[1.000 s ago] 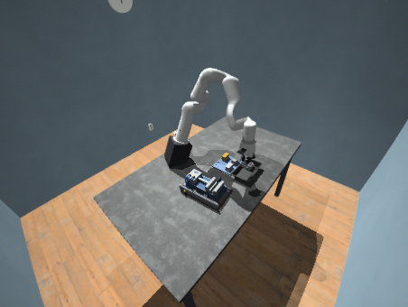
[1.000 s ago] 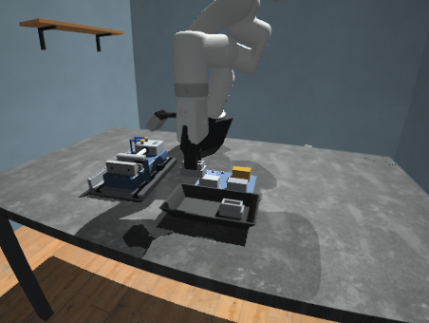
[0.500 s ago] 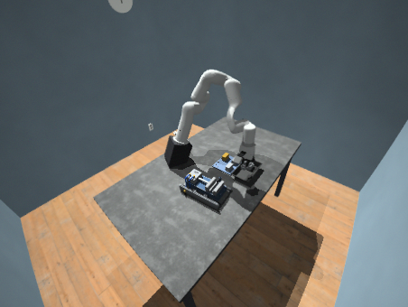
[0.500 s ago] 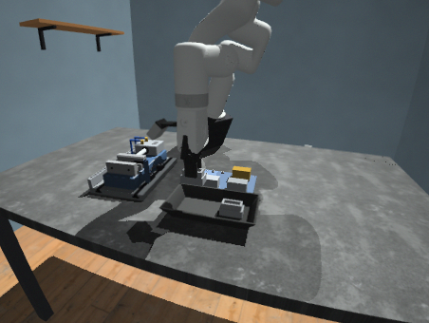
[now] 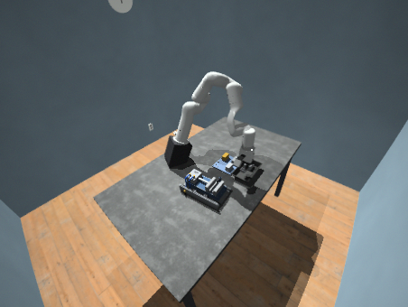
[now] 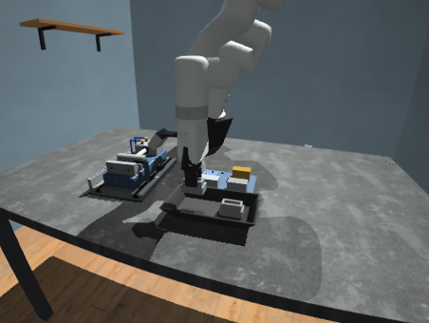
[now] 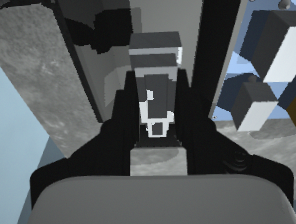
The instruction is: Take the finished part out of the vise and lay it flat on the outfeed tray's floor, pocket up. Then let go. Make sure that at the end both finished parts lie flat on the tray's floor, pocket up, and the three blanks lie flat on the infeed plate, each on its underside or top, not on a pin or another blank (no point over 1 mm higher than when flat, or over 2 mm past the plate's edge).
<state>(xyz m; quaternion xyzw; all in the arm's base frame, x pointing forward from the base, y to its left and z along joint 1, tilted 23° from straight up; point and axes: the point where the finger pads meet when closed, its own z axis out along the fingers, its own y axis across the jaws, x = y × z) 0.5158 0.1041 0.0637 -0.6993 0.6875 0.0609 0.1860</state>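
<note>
My gripper (image 6: pixel 192 180) is shut on the finished part (image 6: pixel 197 186), a small grey block. It holds the part low over the left end of the black outfeed tray (image 6: pixel 212 206), close to the tray's floor. In the wrist view the part (image 7: pixel 156 107) sits between my black fingers, with the grey tray floor (image 7: pixel 112 75) below. I cannot tell whether the part touches the floor. The blue vise (image 6: pixel 129 169) stands on its base left of the tray and also shows in the top view (image 5: pixel 206 185). My gripper (image 5: pixel 244 159) is above the tray (image 5: pixel 248 172) there.
Another grey block (image 6: pixel 232 208) lies at the tray's right end and shows below the held part in the wrist view (image 7: pixel 155 47). A blue fixture plate (image 6: pixel 231 181) with grey blocks and a yellow block (image 6: pixel 241 172) stands right behind the tray. The arm's black base (image 5: pixel 178 153) is at the table's back.
</note>
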